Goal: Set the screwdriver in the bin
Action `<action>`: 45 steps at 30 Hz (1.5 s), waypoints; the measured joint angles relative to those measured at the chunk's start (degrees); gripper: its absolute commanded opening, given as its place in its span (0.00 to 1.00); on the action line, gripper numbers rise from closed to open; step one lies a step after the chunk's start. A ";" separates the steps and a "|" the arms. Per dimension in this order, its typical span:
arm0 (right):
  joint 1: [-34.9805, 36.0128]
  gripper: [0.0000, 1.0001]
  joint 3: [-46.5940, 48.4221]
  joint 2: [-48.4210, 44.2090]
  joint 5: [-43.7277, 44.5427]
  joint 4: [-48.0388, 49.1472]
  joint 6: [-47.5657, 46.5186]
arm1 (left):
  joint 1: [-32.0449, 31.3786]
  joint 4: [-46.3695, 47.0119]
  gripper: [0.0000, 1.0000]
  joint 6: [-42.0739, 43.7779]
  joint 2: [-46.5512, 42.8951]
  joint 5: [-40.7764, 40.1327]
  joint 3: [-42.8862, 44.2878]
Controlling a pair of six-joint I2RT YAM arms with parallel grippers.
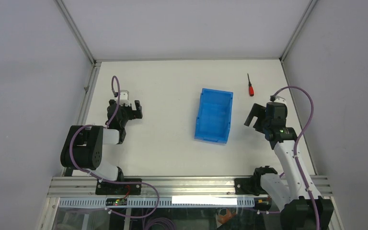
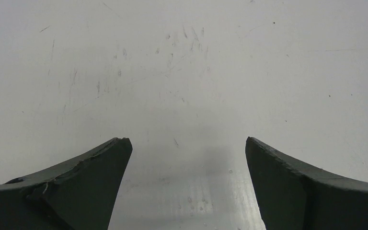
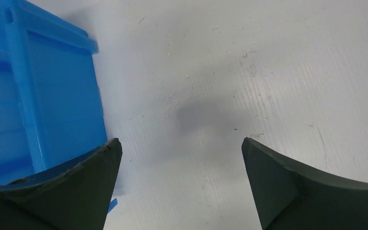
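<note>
The small screwdriver [image 1: 250, 86], with a red handle and a thin black shaft, lies on the white table at the back right. The blue bin [image 1: 214, 115] stands empty in the middle; its right wall also shows in the right wrist view [image 3: 38, 86]. My right gripper [image 1: 253, 117] is open and empty above the table, right of the bin and on the near side of the screwdriver. In the right wrist view the right gripper [image 3: 179, 148] has only bare table between its fingers. My left gripper [image 1: 134, 109] is open and empty at the left; the left wrist view also shows it [image 2: 188, 146] open over bare table.
Grey walls with metal frame rails [image 1: 79, 36] enclose the table on three sides. The table's right edge [image 1: 299, 115] runs close beside the right arm. A metal rail [image 1: 187, 182] crosses the near edge by the arm bases.
</note>
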 measured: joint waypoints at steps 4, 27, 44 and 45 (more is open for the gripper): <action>0.02 0.99 1.16 0.24 -0.20 -0.09 -0.48 | 0.00 0.02 0.99 0.00 -0.02 0.00 0.00; -3.08 0.91 57.92 66.55 -0.63 -4.13 -13.64 | 0.00 0.02 0.99 0.00 -0.02 0.00 0.00; -4.98 0.37 72.00 83.36 -2.36 -12.55 -15.61 | 0.00 0.02 0.99 0.00 -0.02 0.00 0.00; -4.96 0.29 72.06 83.41 -2.36 -12.52 -15.80 | 0.00 0.02 0.99 0.00 -0.02 0.00 0.00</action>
